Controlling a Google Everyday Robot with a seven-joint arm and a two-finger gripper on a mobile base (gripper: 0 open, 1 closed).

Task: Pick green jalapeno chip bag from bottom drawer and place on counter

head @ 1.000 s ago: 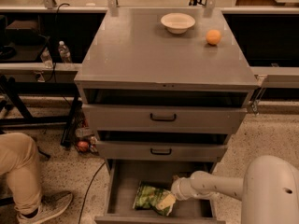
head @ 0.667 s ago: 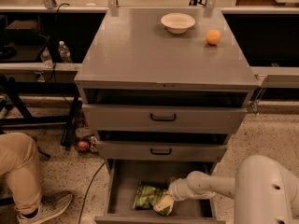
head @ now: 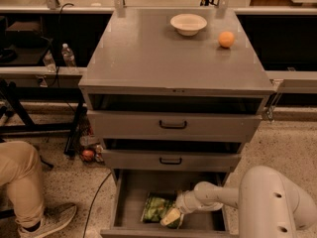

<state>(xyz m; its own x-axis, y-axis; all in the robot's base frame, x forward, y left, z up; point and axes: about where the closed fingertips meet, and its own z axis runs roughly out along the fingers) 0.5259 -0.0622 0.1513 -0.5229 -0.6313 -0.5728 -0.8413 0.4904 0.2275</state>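
The green jalapeno chip bag (head: 156,207) lies flat on the floor of the open bottom drawer (head: 130,197), near its front. My gripper (head: 171,217) reaches in from the right at the end of the white arm (head: 267,202) and sits on the bag's right front corner, covering part of it. The counter (head: 148,53) is the broad grey top of the cabinet, well above.
A white bowl (head: 188,24) and an orange fruit (head: 226,39) sit at the back right of the counter. Two drawers with black handles (head: 173,125) are above. A person's leg and shoe (head: 29,197) are on the floor at left. Bottles (head: 68,55) stand on a left shelf.
My gripper has moved a little left and down toward the drawer's front, further onto the bag's corner. The bag has not visibly moved.
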